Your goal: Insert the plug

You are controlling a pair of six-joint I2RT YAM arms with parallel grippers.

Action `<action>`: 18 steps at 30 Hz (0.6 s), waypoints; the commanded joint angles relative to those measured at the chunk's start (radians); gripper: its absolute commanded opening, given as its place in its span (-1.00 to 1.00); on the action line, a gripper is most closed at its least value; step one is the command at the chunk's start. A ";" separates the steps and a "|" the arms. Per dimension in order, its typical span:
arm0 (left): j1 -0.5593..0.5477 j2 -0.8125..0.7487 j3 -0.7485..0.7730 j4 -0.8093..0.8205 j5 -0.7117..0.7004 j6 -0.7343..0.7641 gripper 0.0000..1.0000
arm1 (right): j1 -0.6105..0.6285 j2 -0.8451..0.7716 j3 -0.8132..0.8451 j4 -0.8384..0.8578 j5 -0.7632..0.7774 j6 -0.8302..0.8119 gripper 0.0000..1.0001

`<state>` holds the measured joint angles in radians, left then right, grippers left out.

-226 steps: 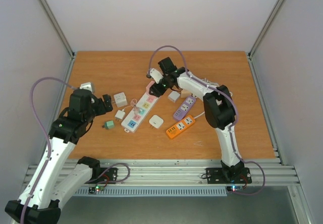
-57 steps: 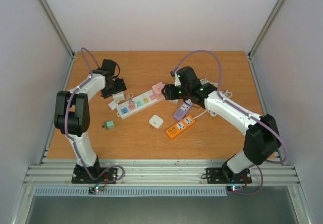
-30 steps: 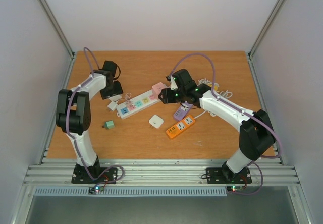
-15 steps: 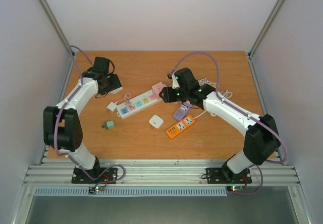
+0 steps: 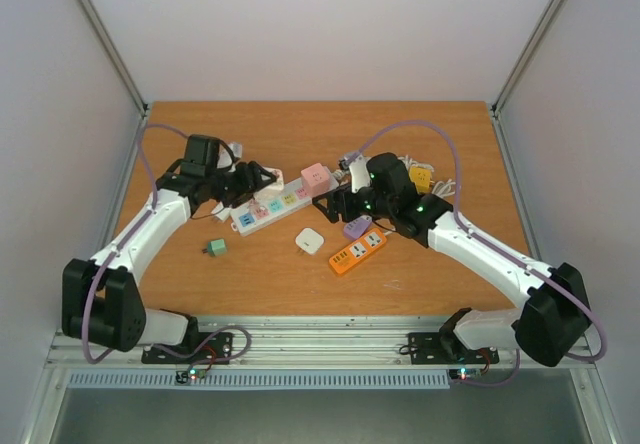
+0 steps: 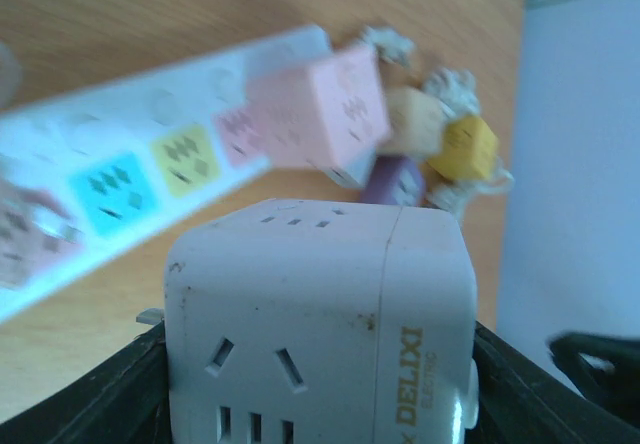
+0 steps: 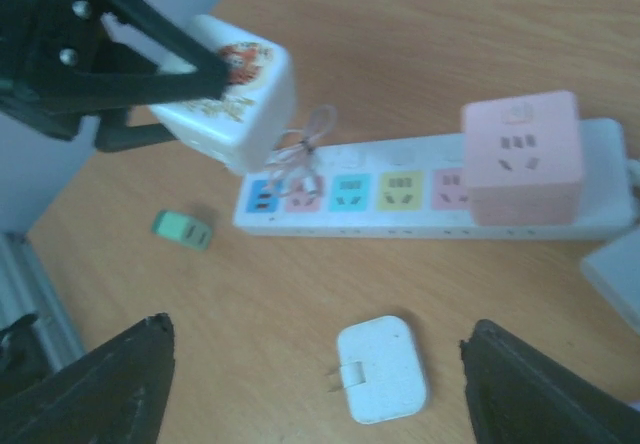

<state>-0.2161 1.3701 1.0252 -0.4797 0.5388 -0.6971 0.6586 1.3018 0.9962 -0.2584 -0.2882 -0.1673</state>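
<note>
**Left wrist view.** Fingers (image 6: 95, 404) of the left gripper (image 6: 320, 409): 2, black, clamped on opposite sides of the white cube adapter (image 6: 310, 314). The adapter is held clear of the wooden table (image 6: 150, 14).
- White power strip (image 6: 120, 164): lies slantwise behind the adapter.
- Pink cube (image 6: 320, 114): seated on the strip near its far end.
- Past that end, blurred: 1 beige cube (image 6: 415, 122), 1 yellow cube (image 6: 465, 147), 1 purple strip (image 6: 393, 179).

**Right wrist view.** Fingers (image 7: 95, 394) of the right gripper (image 7: 318, 404): 2, spread wide at the bottom corners, nothing between them.
- The adapter, in the left gripper's clasp, hangs above and just behind the strip's left end. It does not touch the strip.
- Thin cable (image 7: 300, 154): 1, looped over the strip's leftmost sockets.
- Green plug (image 7: 182, 229): 1, on the table beside the strip's left end, on the near side.
- White charger (image 7: 385, 369): 1, flat on the table on the strip's near side, apart from it.

**Top external view.**
- Left gripper: over the strip's left end.
- Right gripper: beside the strip's pink-cube end.
- Orange strip (image 5: 358, 251): 1, near the purple strip, both to the right of the white strip's right end.
</note>
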 commanded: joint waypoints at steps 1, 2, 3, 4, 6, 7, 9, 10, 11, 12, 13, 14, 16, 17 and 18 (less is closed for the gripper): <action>-0.062 -0.071 0.004 0.071 0.205 0.035 0.06 | 0.018 -0.068 -0.047 0.110 -0.152 -0.140 0.69; -0.075 -0.077 0.012 0.045 0.223 0.056 0.06 | 0.018 -0.077 -0.049 0.117 -0.178 -0.170 0.73; -0.089 -0.081 0.021 0.022 0.248 0.085 0.06 | 0.018 -0.082 -0.045 0.119 -0.211 -0.200 0.76; -0.093 -0.083 0.024 0.010 0.283 0.100 0.06 | 0.019 -0.088 -0.041 0.117 -0.239 -0.236 0.78; -0.102 -0.089 0.028 -0.022 0.319 0.130 0.06 | 0.019 -0.100 -0.037 0.112 -0.263 -0.303 0.81; -0.103 -0.096 0.027 -0.034 0.328 0.134 0.06 | 0.019 -0.105 -0.037 0.110 -0.259 -0.334 0.82; -0.104 -0.109 0.020 -0.040 0.371 0.150 0.06 | 0.019 -0.109 -0.036 0.110 -0.251 -0.376 0.83; -0.105 -0.115 0.014 -0.039 0.389 0.156 0.06 | 0.019 -0.105 -0.032 0.108 -0.254 -0.398 0.84; -0.105 -0.119 0.013 -0.044 0.401 0.158 0.06 | 0.019 -0.100 -0.027 0.104 -0.261 -0.414 0.84; -0.106 -0.124 0.013 -0.052 0.411 0.166 0.07 | 0.019 -0.094 -0.022 0.099 -0.275 -0.430 0.84; -0.106 -0.130 0.013 -0.062 0.413 0.178 0.07 | 0.019 -0.088 -0.019 0.093 -0.302 -0.449 0.84; -0.107 -0.136 0.013 -0.070 0.415 0.184 0.07 | 0.018 -0.084 -0.014 0.091 -0.327 -0.461 0.84; -0.108 -0.145 0.005 -0.070 0.434 0.193 0.07 | 0.023 -0.068 0.000 0.088 -0.377 -0.482 0.84; -0.108 -0.148 0.003 -0.072 0.442 0.196 0.07 | 0.029 -0.059 0.008 0.090 -0.379 -0.494 0.84; -0.108 -0.150 0.003 -0.078 0.450 0.199 0.07 | 0.037 -0.051 0.019 0.089 -0.368 -0.505 0.84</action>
<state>-0.3210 1.2545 1.0218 -0.5537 0.9043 -0.5430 0.6754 1.2263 0.9623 -0.1802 -0.5903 -0.5747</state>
